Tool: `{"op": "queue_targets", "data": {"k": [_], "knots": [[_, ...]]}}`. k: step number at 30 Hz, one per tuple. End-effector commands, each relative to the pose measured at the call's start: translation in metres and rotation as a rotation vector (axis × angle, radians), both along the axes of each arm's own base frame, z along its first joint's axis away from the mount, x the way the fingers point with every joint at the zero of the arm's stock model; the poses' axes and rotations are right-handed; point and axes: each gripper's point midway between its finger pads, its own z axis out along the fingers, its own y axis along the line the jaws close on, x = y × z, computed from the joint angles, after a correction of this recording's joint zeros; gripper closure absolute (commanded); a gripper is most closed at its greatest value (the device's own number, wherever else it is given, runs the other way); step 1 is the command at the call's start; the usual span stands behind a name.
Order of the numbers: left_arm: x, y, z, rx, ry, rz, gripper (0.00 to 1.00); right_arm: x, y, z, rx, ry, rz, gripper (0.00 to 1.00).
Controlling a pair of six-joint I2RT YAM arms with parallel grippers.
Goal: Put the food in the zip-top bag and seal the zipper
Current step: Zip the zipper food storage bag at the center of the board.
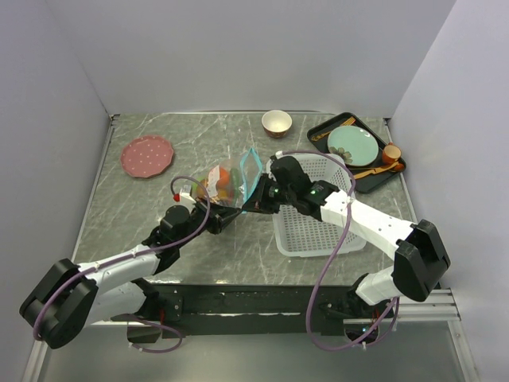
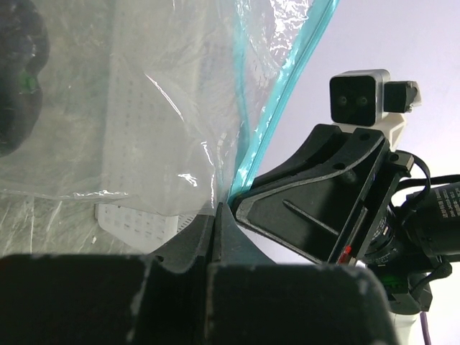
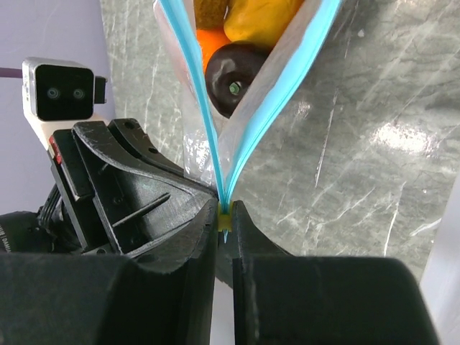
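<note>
From above: one zip-top bag [image 1: 232, 183] lies mid-tabletop [image 1: 143, 211], just left of one white basket [image 1: 318, 219], its teal zipper [image 1: 253, 165] facing the basket. Food [image 1: 224, 178] shows inside as an orange-brown cluster; it is too small to count here. The left tool [image 1: 231, 213] and right tool [image 1: 253, 205] meet at the bag's near corner. Behind them are one tan bowl [image 1: 276, 122], one pink plate [image 1: 146, 155] and one black tray [image 1: 358, 151].

Left wrist view: the left tool's fingers are pressed together with the bag's clear film pinched at their tips. One teal strip runs up and away, and the other tool sits just beside it.

Right wrist view: the right tool is clenched on the zipper's end, where two teal lips join. Beyond it the lips spread into a V, so the mouth is open. Four pieces can be counted inside: one dark brown piece [image 3: 233, 68], one orange [image 3: 210, 42], one yellow-orange fruit [image 3: 259, 18] and one brown kiwi [image 3: 212, 7] at the frame's edge.

The step appears to be sealing. It would go best with one tool anchoring the corner while the other slides along the strip, squeezing firmly. The lips should be kept aligned and the dark piece clear of the mouth.
</note>
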Motion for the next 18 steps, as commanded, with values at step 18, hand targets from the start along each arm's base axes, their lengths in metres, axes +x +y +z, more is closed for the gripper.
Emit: {"op": "queue_targets", "data": {"k": [18], "knots": [[-0.011,0.002,-0.022,0.096,0.001,-0.054,0.99,0.053,-0.013,0.026,0.077,-0.088,-0.136,0.95]]}}
